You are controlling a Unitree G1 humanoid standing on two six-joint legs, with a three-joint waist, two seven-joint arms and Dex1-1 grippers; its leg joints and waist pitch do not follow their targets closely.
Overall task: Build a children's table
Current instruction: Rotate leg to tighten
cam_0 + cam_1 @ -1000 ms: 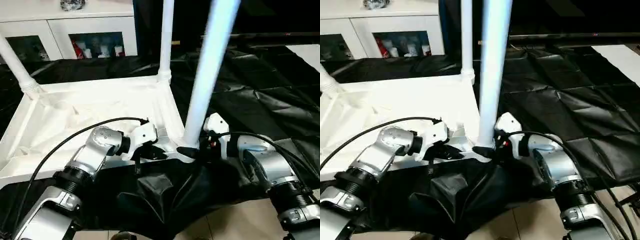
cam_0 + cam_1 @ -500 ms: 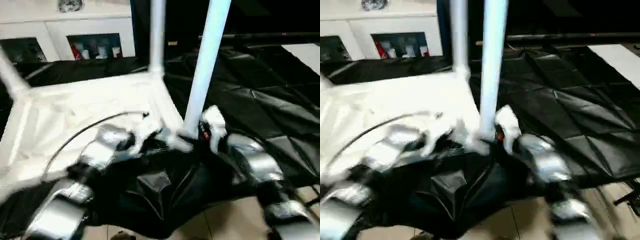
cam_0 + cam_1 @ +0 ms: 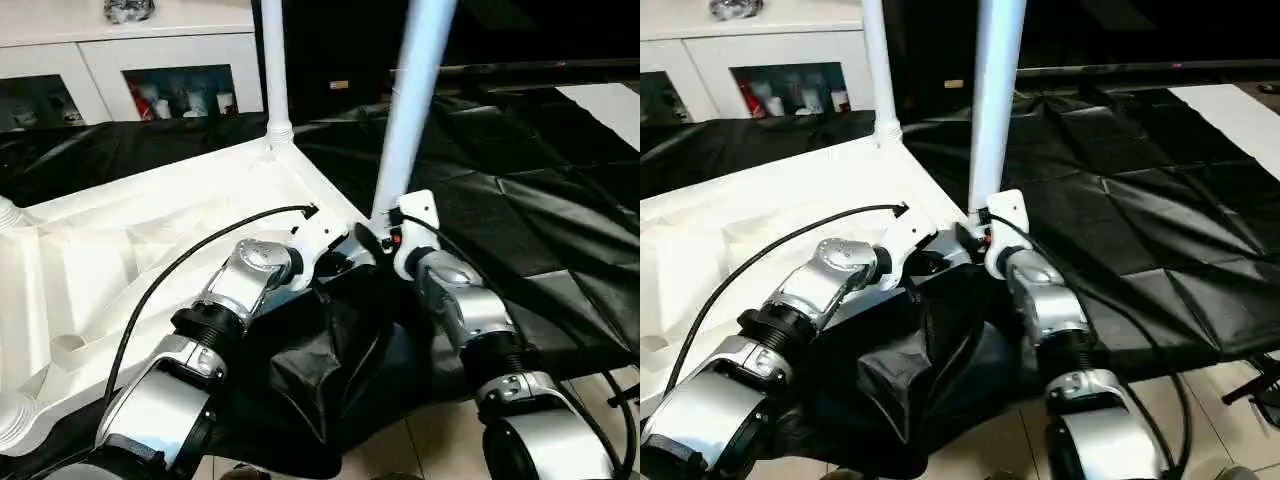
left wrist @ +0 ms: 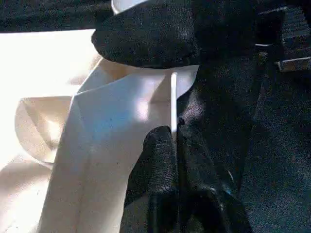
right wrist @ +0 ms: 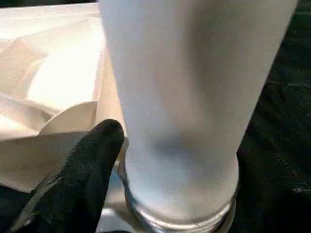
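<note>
Lying underside up on a black sheet (image 3: 520, 200), the white plastic tabletop (image 3: 150, 240) of the children's table shows its ribbed inner face and raised rim to the head camera. Near-corner leg (image 3: 410, 110): white, round, tapered, standing upright in the rounded corner socket closest to the robot, its threaded base seen at close range in the right wrist view (image 5: 180, 121). Far-corner leg (image 3: 272, 70): white, upright in the socket at the far corner of the same short side. A further socket stub (image 3: 8, 213) shows at the left edge of the left eye view. Left end effector (image 3: 335, 265): at the near rim just beside the near-corner socket, its two black fingers (image 4: 163, 160) pressed together, with a thin white rib of the tabletop rising just past their tips; whether the rib is pinched between them cannot be told. Right end effector (image 3: 385, 235): at the foot of the near-corner leg, jaws standing well apart on either side of the leg's base; one black finger (image 5: 82, 170) lies beside the base, and contact with the leg cannot be confirmed. Silver forearms reach in from the lower edge, the left one trailing a black cable (image 3: 170, 280) over the tabletop. Black sheet bunched in folds below both wrists. Background: white glass-door cabinet (image 3: 150, 60) with small items behind the panes; pale floor (image 3: 440, 440) at the near edge.
</note>
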